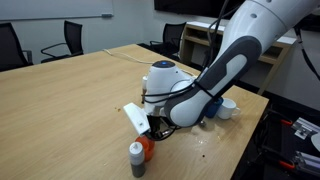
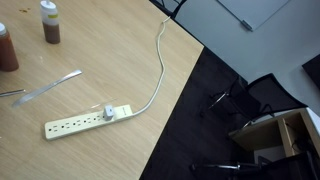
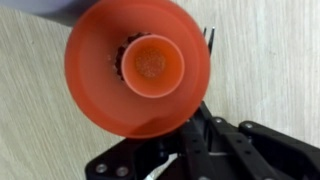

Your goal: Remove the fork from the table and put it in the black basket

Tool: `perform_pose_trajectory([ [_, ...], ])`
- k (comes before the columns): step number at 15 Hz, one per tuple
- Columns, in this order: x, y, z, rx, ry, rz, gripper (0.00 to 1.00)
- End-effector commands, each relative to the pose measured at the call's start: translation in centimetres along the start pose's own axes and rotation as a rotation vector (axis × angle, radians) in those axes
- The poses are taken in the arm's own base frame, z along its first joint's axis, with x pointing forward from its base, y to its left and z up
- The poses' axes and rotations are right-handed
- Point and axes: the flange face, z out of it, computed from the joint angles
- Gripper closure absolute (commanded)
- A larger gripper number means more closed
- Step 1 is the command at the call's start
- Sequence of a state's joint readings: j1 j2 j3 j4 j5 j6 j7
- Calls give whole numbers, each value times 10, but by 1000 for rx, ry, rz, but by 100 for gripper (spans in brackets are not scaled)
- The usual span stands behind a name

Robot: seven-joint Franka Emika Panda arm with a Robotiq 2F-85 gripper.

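Observation:
My gripper is low over the wooden table, close beside an orange cup. In the wrist view the orange cup's top fills the frame and hides my fingertips. The fingers lie close together. A thin dark-grey sliver, probably the fork, shows by the cup's rim, in line with the fingers. I cannot tell whether they hold it. A thin grey piece at the left edge of an exterior view may be the same fork or another utensil. The black basket is hidden.
A grey-capped bottle stands next to the orange cup. A white mug sits behind my arm. A power strip with its cable, a pale flat strip and two sauce bottles are on the table. Office chairs stand around.

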State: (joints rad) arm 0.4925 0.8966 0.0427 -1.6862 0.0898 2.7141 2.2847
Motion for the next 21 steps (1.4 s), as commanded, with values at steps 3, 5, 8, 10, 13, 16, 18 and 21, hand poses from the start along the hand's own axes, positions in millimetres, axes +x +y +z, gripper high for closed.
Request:
perform_pose_trajectory([
  [3, -16, -13, -19, 35, -88, -31, 97],
  [5, -20, -21, -27, 66, -100, -35, 97],
  [8, -23, -34, -37, 105, -108, -40, 97],
  [10, -20, -38, -40, 119, -107, -33, 97],
  [13, -19, -42, -45, 136, -117, -28, 97],
  [16, -28, -44, -59, 167, -168, -38, 97],
  [18, -38, -43, -72, 190, -223, -53, 97],
  [21, -55, -40, -94, 215, -312, -96, 97],
])
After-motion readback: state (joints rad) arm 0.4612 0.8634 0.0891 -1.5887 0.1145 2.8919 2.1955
